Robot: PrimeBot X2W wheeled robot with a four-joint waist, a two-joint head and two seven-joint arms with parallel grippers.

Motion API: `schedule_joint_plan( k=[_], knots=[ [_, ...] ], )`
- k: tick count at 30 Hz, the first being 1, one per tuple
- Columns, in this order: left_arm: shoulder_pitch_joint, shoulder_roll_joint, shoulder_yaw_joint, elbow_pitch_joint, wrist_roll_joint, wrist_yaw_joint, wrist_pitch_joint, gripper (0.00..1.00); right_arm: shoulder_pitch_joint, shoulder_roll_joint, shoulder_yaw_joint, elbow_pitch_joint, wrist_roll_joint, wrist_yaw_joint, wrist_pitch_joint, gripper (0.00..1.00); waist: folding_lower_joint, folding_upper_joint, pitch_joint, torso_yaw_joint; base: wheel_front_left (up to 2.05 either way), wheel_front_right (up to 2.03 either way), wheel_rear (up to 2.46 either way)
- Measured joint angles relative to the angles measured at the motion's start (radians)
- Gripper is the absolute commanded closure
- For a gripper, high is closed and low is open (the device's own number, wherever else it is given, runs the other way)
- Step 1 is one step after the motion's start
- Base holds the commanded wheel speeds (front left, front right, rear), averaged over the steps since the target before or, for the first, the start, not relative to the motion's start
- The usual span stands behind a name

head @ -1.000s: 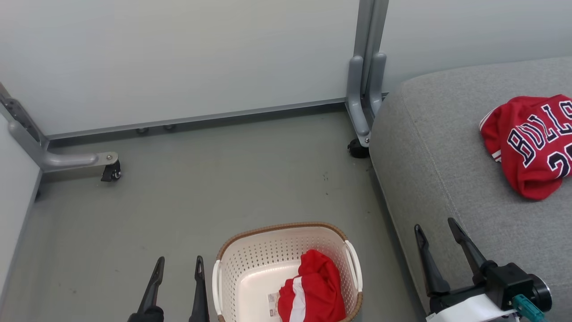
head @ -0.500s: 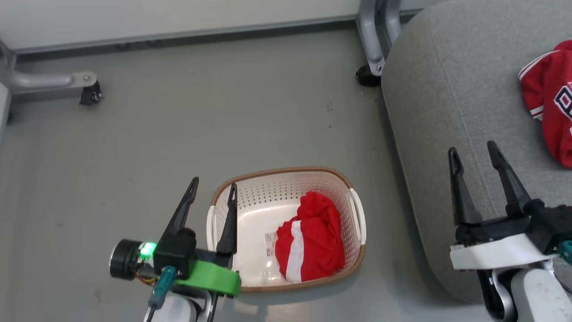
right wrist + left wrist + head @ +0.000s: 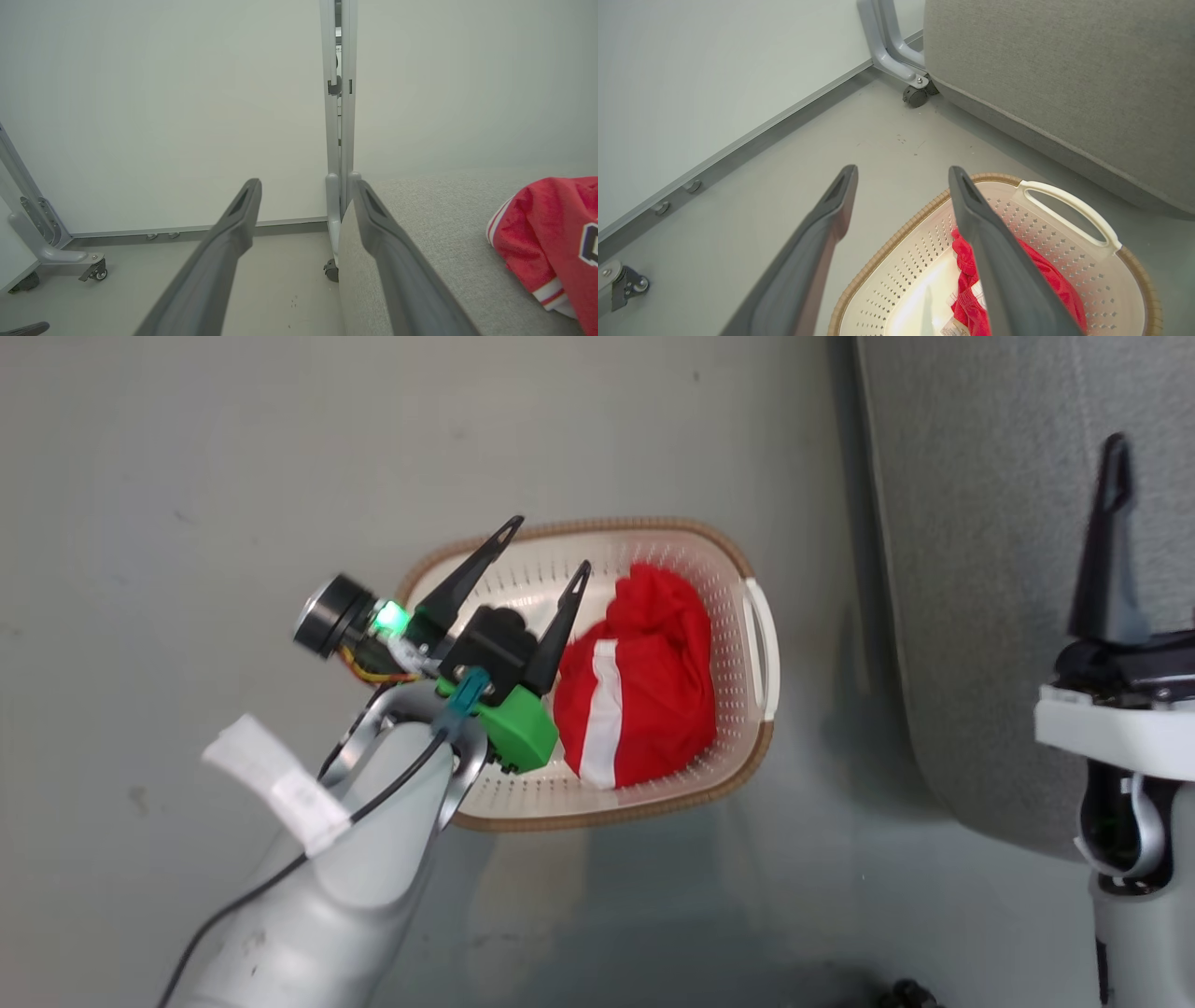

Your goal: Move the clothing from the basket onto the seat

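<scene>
Left hand has swung in from beside the basket to over its left half; head camera also tilted down, so the frame shift isn't the basket moving.

Left hand is spread wide and empty. The striped red clothing is bunched in the basket's right half, just right of that hand's right finger in the head view. Its long axis and white stripe run top to bottom of frame. Bare basket bottom on the left gives room to drop the fingers; the perforated wall and white handle sit tight behind the bundle. Right hand is also open and empty, well apart at right frame edge over the seat, so left is the nearer one. Jersey already lies on the seat. A floor strip separates basket and seat edge.
</scene>
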Motion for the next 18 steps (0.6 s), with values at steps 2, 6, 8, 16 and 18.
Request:
schedule_joint_plan(
  k=[2,6,8,16,18],
  knots=[
    [-0.067,-0.001,-0.051,0.09,0.026,-0.009,0.0,0.0,-0.016,0.004,-0.019,-0.019,0.004,0.0,0.0,0.0,0.0,0.0,0.048,-0.006,0.0,0.0,0.0],
    [-0.207,-0.002,-0.165,0.281,0.105,-0.018,0.001,0.0,-0.043,0.015,-0.018,-0.044,0.011,0.0,0.0,0.0,0.0,0.0,0.143,-0.021,0.0,0.0,0.0],
    [-0.273,-0.003,-0.212,0.364,0.13,-0.019,0.012,0.0,-0.05,0.021,-0.007,-0.051,0.01,0.0,0.0,0.0,0.0001,0.0,0.189,-0.031,0.0,0.0,0.0],
    [-0.427,-0.013,-0.395,0.579,0.074,-0.022,0.042,0.0,-0.089,0.036,0.035,-0.074,0.009,0.0,0.0,0.0,0.0,0.0,0.325,-0.088,0.0,0.0,0.0],
    [-0.457,-0.014,-0.455,0.603,0.041,-0.022,0.056,0.0,-0.101,0.038,0.041,-0.081,0.012,0.0,0.0,0.0,0.0,0.0,0.353,-0.109,0.0,0.0,0.0]
  ],
)
